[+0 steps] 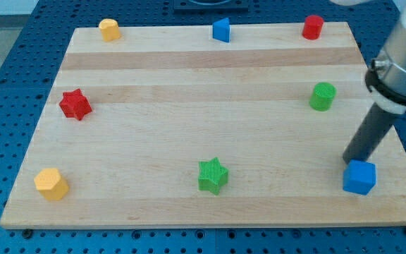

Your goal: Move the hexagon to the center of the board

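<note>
While my tip rests just behind the blue cube (it is a bare rod, no fingers to open), the yellow hexagon sits far left; sweeping across could knock the green star.

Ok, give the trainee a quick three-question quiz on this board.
1. True or false: my tip sits just above the blue cube, at the view's bottom right.
2. Which block lies nearest the board's centre? A) green star B) red cylinder C) red star
3. Fill in: the green cylinder stands at the view's ____ side.

Key: 1 false; 2 A; 3 right.
</note>
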